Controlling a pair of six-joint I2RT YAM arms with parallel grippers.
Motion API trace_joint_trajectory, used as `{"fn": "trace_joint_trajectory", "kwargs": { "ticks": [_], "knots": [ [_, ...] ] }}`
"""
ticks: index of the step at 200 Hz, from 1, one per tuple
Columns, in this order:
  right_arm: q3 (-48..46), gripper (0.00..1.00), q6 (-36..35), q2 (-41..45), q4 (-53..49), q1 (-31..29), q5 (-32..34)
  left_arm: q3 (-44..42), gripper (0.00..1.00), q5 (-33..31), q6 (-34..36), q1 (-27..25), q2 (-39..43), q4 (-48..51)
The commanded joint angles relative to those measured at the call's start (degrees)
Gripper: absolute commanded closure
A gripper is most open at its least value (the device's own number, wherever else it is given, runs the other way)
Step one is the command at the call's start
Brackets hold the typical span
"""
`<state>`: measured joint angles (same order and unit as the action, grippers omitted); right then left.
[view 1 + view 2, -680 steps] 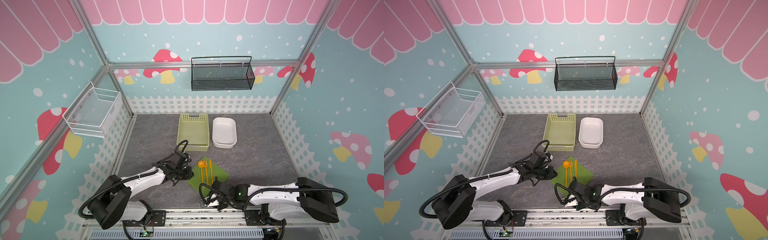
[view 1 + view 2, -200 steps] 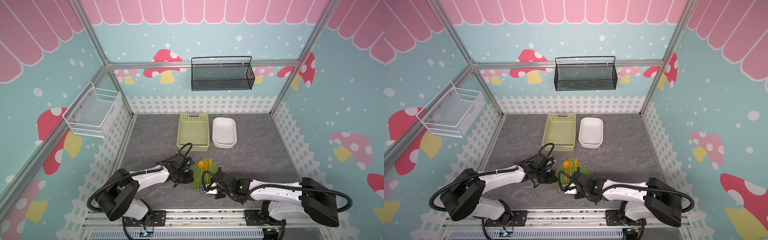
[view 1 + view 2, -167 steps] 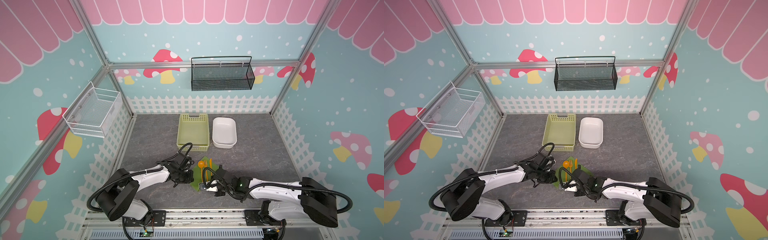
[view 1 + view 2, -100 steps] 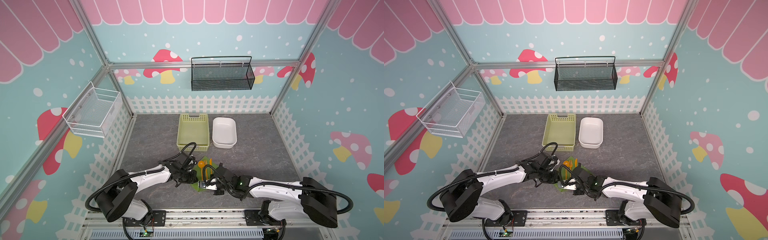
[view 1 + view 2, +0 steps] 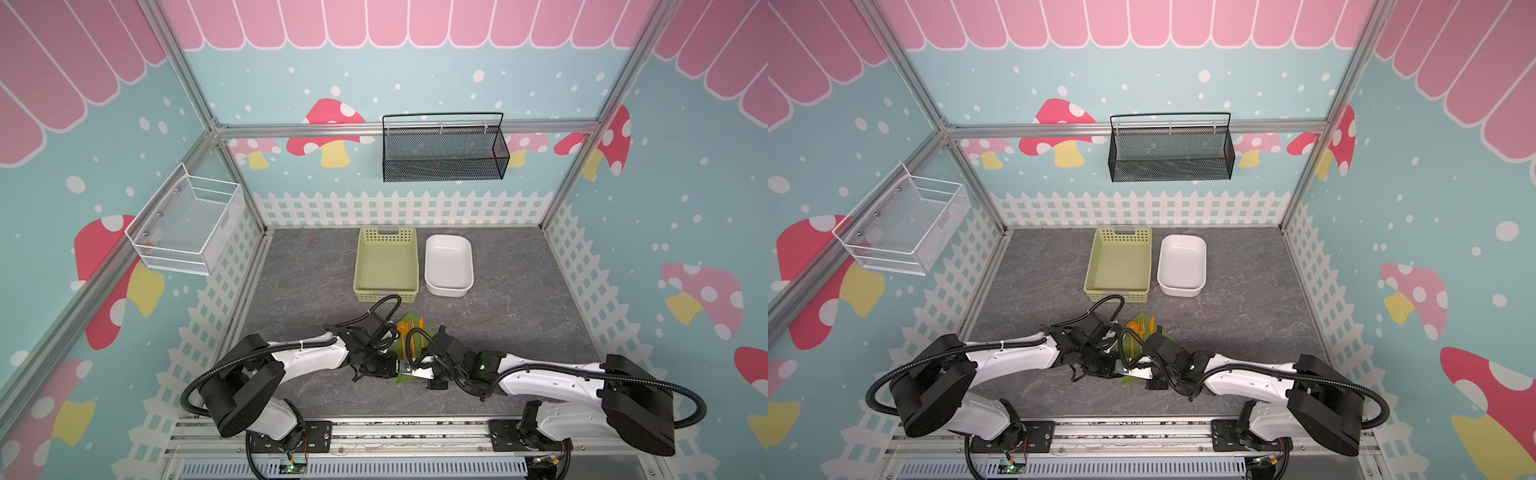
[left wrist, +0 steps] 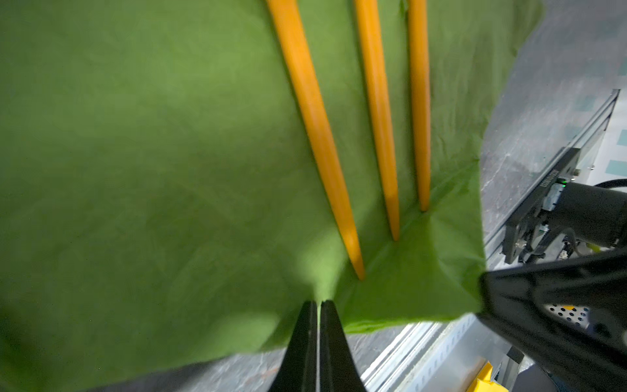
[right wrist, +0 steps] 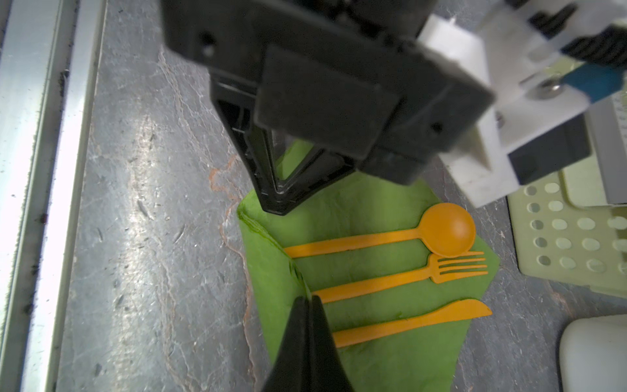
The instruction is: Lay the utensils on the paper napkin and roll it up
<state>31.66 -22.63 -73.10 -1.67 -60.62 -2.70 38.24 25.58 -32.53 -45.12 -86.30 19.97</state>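
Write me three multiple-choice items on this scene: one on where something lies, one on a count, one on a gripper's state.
1. The fork lies: A between spoon and knife; B beyond the spoon; C beyond the knife.
2. Orange utensils on the paper napkin: A two; B three; C four.
3. The left gripper is: A shut; B half open; C wide open.
Answers: 1 A, the right wrist view shows it in the middle; 2 B, spoon, fork and knife; 3 A, its fingertips meet in the left wrist view.
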Motion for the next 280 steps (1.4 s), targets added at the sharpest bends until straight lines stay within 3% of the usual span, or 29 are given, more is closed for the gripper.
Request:
{"fn": "trace_joint_trajectory", "kwargs": {
  "ticks": [1,167,280],
  "knots": [
    [-0.49,1.00,1.09,0.42,0.35,0.34,-0.21,-0.38,0.91,-2.39,0.77,-0.12,-1.51,1.62],
    [0.44,1.00,1.80,-3.10,0.88,1.97,4.54,0.52,0.93,-5.24,1.42,0.21,-1.60,4.82],
    [1.38,1.00,2.15,-2.45,1.40,2.79,-0.04,2.10,0.92,-5.19,0.15,1.00,0.88,5.68]
  ]
}}
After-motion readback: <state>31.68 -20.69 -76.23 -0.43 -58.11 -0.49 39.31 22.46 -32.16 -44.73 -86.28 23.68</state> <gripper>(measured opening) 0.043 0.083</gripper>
